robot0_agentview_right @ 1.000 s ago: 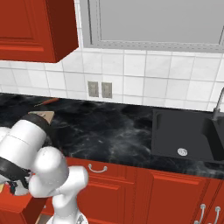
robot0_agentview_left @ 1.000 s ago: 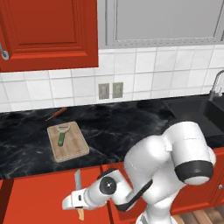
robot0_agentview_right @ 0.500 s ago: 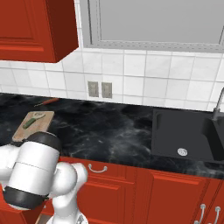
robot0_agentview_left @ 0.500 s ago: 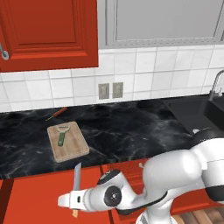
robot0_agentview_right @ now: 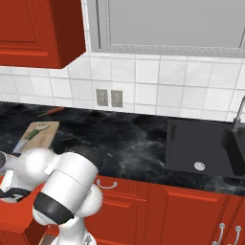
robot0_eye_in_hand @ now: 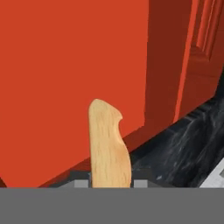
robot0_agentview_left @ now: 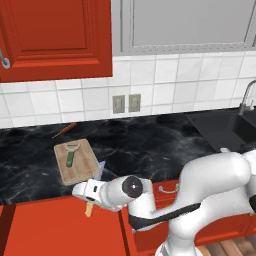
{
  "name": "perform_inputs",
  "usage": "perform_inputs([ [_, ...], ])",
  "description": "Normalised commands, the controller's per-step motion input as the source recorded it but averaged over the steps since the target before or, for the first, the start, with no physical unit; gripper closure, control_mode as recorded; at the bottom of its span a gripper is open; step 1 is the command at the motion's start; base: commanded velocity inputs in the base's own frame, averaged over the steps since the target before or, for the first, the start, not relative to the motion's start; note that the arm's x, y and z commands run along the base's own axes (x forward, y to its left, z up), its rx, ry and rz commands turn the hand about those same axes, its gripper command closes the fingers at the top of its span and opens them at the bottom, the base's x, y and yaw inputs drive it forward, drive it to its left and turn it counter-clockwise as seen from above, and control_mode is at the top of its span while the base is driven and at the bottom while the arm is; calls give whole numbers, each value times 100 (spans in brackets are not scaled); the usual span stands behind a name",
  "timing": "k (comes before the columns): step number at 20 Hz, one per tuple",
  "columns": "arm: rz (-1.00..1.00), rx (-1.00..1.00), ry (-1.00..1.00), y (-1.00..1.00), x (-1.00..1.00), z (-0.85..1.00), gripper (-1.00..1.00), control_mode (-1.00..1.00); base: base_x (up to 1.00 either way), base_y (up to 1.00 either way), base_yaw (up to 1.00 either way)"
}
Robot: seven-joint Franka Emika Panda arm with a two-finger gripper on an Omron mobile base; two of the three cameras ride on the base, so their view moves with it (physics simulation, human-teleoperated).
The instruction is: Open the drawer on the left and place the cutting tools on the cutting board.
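Observation:
My gripper (robot0_agentview_left: 91,193) is shut on the knife (robot0_agentview_left: 99,170). It holds the knife just above the counter's front edge, at the near right corner of the cutting board (robot0_agentview_left: 85,161). The grey blade points up toward the board and the tan handle (robot0_eye_in_hand: 109,148) hangs below my fingers. The green-handled peeler (robot0_agentview_left: 71,156) lies on the tan cutting board, which also shows in the right base view (robot0_agentview_right: 44,130). Beneath my hand the drawer (robot0_agentview_left: 55,230) stands pulled out, its plain red inside (robot0_eye_in_hand: 65,65) showing.
A thin tool with a dark red handle (robot0_agentview_left: 65,130) lies on the black counter behind the board. The dark sink (robot0_agentview_left: 227,129) and its faucet (robot0_agentview_left: 245,99) are at the right. Red wall cabinets (robot0_agentview_left: 55,35) hang above. My white arm (robot0_agentview_left: 210,185) crosses in front of the lower cabinets.
My hand has risen out of the drawer with the knife, up to counter height beside the board. My elbow has swung down and to the right.

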Motion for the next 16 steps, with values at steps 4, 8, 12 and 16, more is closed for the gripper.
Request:
perform_inputs([
  [4,-22,-1,37,0,88,100,100,-100,0,0,0],
  [8,-25,-18,34,7,66,87,100,-100,0,0,0],
  [12,-5,-14,3,11,11,2,100,-100,0,0,0],
  [16,-1,-18,3,3,29,0,100,-100,0,0,0],
])
